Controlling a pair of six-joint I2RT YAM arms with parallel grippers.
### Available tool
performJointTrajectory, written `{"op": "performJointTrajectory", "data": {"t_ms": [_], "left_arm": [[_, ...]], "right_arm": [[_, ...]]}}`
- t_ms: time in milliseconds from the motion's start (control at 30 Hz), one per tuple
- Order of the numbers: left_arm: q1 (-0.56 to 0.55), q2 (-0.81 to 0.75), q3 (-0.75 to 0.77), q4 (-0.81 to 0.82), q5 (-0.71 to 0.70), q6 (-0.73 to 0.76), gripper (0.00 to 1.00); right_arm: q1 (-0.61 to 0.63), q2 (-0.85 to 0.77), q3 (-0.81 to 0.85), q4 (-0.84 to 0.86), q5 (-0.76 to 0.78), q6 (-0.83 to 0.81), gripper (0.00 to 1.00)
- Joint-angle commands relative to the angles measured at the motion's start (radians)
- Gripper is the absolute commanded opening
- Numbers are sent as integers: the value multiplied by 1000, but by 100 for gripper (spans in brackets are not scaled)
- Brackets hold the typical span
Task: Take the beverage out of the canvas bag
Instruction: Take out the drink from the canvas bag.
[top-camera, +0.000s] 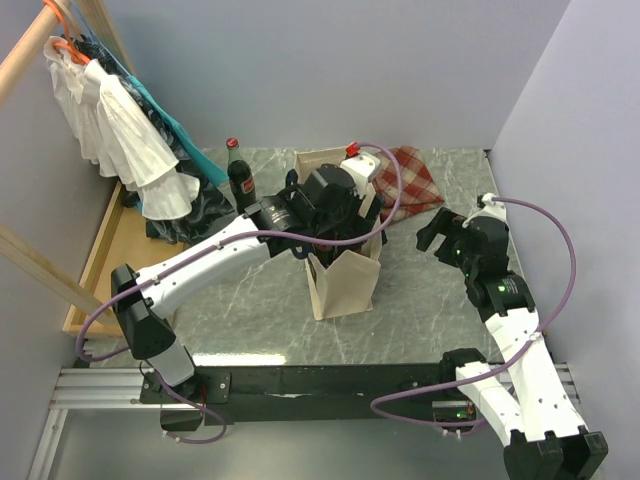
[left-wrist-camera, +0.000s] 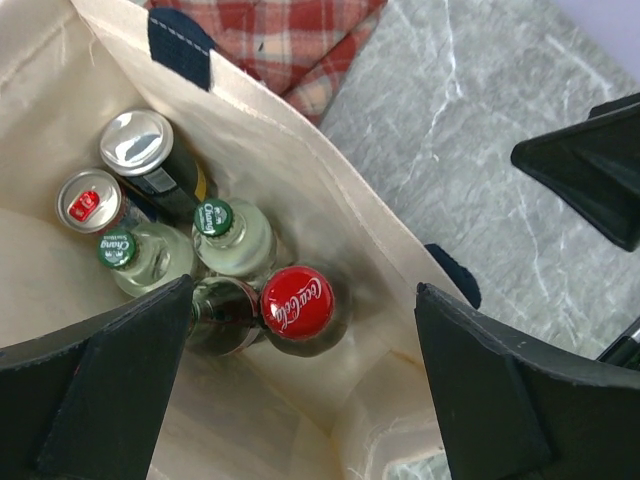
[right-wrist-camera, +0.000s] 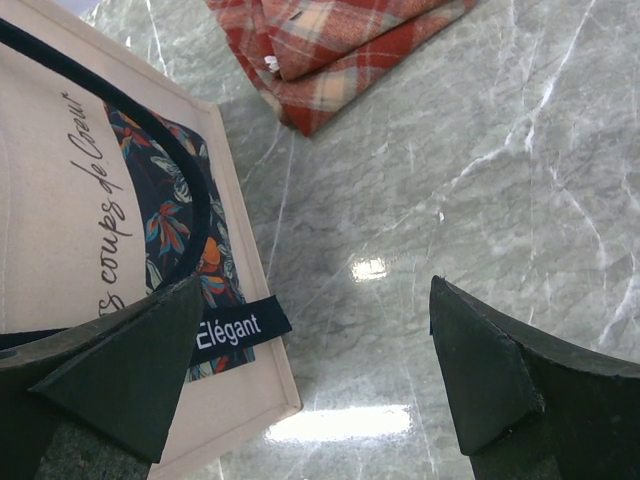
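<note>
The cream canvas bag (top-camera: 345, 285) stands upright mid-table. My left gripper (top-camera: 340, 222) hangs over its open mouth. The left wrist view looks down inside the bag (left-wrist-camera: 300, 140), where several beverages stand: a cola bottle with a red cap (left-wrist-camera: 297, 302), two green-capped bottles (left-wrist-camera: 213, 217), and two cans (left-wrist-camera: 136, 141). The left gripper (left-wrist-camera: 300, 390) is open and empty, the red cap below the gap between its fingers. My right gripper (top-camera: 440, 235) is open over the table to the bag's right. In the right wrist view, the right gripper (right-wrist-camera: 310, 370) is beside the bag's printed side (right-wrist-camera: 60, 200).
Another cola bottle (top-camera: 240, 180) stands on the table left of the bag. A folded red checked cloth (top-camera: 415, 180) lies behind the bag to the right. Clothes hang on a rack (top-camera: 120, 130) at the far left, above a wooden tray (top-camera: 95, 260).
</note>
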Motion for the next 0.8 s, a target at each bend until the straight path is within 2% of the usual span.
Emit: {"op": "performJointTrajectory", "data": {"t_ms": [0,200,400,767], "left_arm": [[-8,7,53,-10,-18,-19,97],[-8,10,53,-15,-28,-24,93],[-7,13,52,-12,-24,-24,82],[-8,25,72,-22,-21,-24,76]], "right_arm": [[-1,3,-3,18,15,-17,100],[-1,2,-5,17,17,-16,100],[-1,7,-5,18,17,-14,100],[-2,14,-5,16,10,-14,100]]}}
